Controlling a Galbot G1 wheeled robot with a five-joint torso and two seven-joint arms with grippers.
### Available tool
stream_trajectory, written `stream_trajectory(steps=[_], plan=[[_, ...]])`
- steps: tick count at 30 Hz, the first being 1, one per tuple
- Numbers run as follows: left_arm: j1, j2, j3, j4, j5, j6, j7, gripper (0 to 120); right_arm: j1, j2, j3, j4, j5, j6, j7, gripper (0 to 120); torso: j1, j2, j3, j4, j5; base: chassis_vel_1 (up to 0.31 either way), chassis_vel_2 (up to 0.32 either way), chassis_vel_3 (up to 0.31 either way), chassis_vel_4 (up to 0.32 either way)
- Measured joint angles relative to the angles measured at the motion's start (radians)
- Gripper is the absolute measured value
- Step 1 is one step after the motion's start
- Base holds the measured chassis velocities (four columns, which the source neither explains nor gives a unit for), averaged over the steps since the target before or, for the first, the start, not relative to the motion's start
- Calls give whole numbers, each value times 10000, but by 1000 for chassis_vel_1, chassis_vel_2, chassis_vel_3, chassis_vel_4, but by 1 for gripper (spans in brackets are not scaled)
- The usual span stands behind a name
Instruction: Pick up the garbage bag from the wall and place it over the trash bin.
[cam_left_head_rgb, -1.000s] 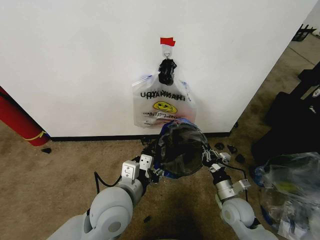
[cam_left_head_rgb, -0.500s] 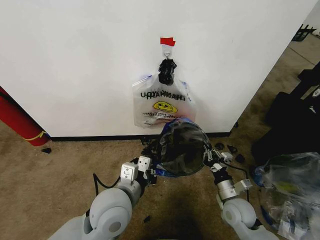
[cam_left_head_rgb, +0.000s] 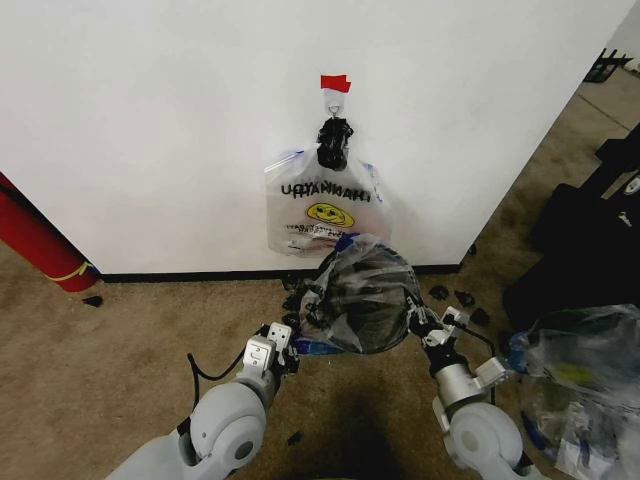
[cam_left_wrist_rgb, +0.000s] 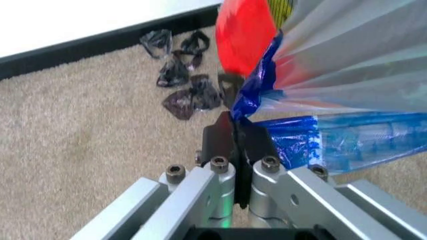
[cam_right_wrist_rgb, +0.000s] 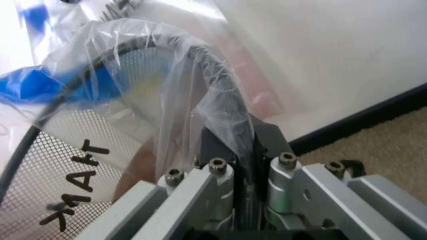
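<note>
1. The wall (cam_left_head_rgb: 150, 120) is the backdrop: white, with a black baseboard. On it, a hook under a piece of red tape (cam_left_head_rgb: 335, 83) holds a flat bundle of like bags (cam_left_head_rgb: 325, 208) by a black clip. That bundle hangs straight above the trash bin.
2. The trash bin (cam_left_head_rgb: 372, 322) is a black mesh bin on the carpet just in front of the wall, with its mouth facing up and tilted a little away from the wall.
3. The garbage bag (cam_left_head_rgb: 362, 290) is draped over the bin's mouth — thin film over the rim, lettering showing through the mesh in the right wrist view. Its long axis runs across the bin, stretched from one gripper to the other.
4. The left gripper (cam_left_wrist_rgb: 235, 142) sits at the bin's left side, fingers pinched shut on the bag's blue-trimmed edge.
5. The right gripper (cam_right_wrist_rgb: 248, 150) sits at the bin's right rim, closed on the film.
6. Judged step: the placing — the bag is already off the wall. The next move calls for pulling both edges down past the rim evenly, without tearing.
</note>
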Motion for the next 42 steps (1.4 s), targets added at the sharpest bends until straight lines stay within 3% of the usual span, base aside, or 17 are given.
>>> stream_trajectory(steps=[5, 12, 17, 19, 24, 27, 32, 36, 42], plan=[[302, 177, -28, 73, 878, -153, 484, 6, 100, 41, -7, -56, 198, -141, 376, 1, 0, 0, 1, 0, 1, 0, 0, 0, 0], [972, 535, -489, 99, 1844, 363, 1473, 36, 434, 93, -5, -242, 914, -381, 832, 1, 0, 0, 1, 1, -1, 0, 0, 0, 0], [1209, 700, -798, -278, 1943, 483, 2134, 48, 555, 99, 10, -371, 969, -393, 930, 1, 0, 0, 0, 2, 3, 0, 0, 0, 0], [1320, 782, -877, -545, 2163, 7, 2583, 59, 645, 111, -5, -471, 971, -394, 951, 1, 0, 0, 0, 1, 2, 0, 0, 0, 0], [1191, 712, -875, -144, 2759, -923, 3009, 77, 632, 80, -59, -432, 822, -423, 835, 1, 0, 0, -1, 1, -3, 0, 0, 0, 0], [1147, 783, -948, -96, 2819, -993, 3125, 90, 679, -4, 7, -489, 749, -383, 772, 1, 0, 0, -1, 1, 1, 0, 0, 0, 0], [964, 822, -1153, -46, 2849, -764, 3341, 100, 809, -98, 55, -722, 673, -265, 673, 1, 0, 0, -1, 1, 2, 0, 0, 0, 0], [791, 500, -1416, -85, 2945, -422, 3433, 100, 869, -139, 54, -814, 680, -235, 645, 1, 0, 0, 0, 0, 2, 0, 0, 0, 0], [753, -994, -1803, -119, 4699, -910, 3588, 100, 724, -380, -6, -736, 606, -333, 560, 1, 0, -1, 0, 0, 1, 0, 0, 0, 0]])
